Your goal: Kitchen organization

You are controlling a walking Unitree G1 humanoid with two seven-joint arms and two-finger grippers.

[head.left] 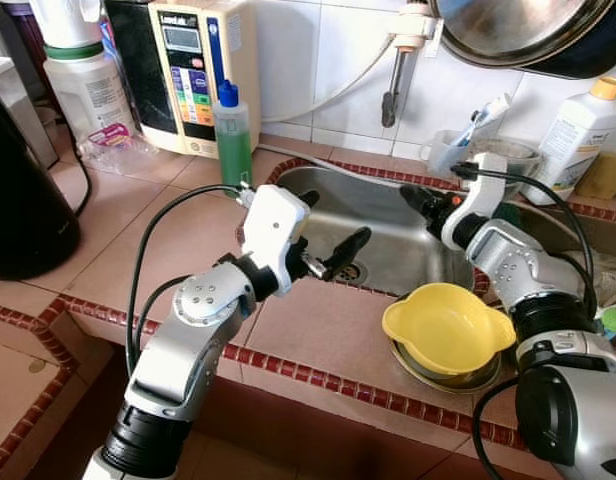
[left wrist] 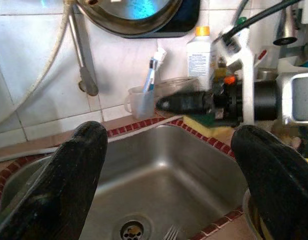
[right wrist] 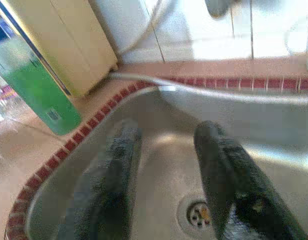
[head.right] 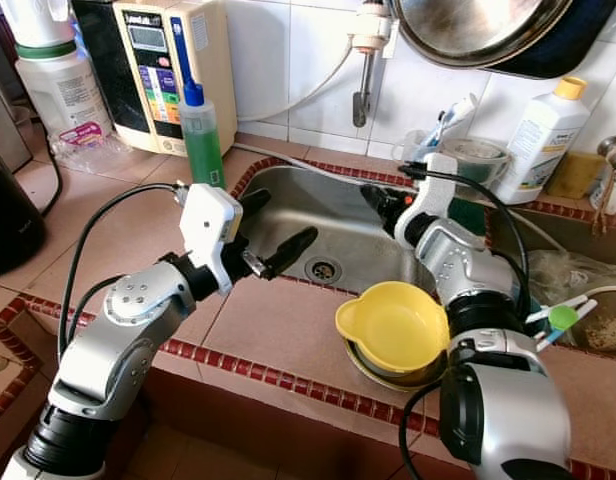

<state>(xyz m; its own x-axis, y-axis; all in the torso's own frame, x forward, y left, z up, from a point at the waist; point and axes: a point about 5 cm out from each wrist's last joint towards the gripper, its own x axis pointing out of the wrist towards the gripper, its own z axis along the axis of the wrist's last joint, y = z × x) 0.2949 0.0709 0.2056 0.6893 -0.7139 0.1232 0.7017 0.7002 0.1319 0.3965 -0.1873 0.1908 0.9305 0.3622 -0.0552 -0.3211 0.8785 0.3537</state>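
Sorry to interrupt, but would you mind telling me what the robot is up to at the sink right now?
Both arms are reaching over the steel sink, and neither holds anything. The left gripper is open above the near left part of the basin; the right gripper is open over its right side. A fork lies near the drain. A yellow bowl sits in a metal bowl on the counter, untouched.
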